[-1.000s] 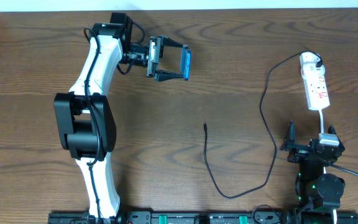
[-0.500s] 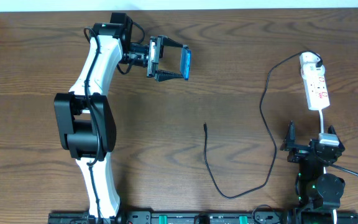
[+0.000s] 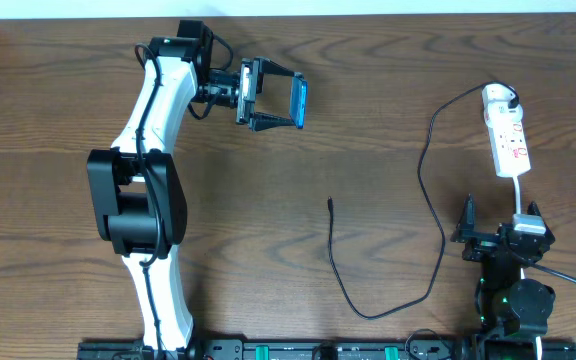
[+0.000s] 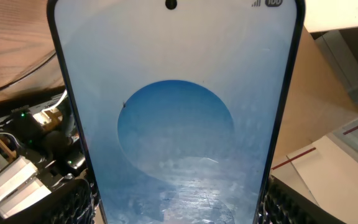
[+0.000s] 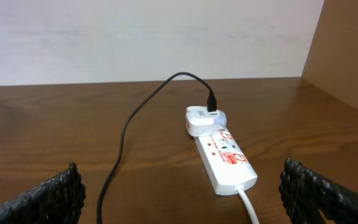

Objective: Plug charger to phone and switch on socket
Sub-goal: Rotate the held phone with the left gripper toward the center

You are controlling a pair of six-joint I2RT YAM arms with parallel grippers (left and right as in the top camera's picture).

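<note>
Black charger lies between left tool pinching phone and spread right tool

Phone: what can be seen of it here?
The phone is a slim slab, black rim, lit pale screen with a blue disc and a punch-hole camera at its top. The left gripper clamps its long sides, holding it edge-on to the overhead camera, screen towards the wrist camera. Nothing is plugged into it.
</note>
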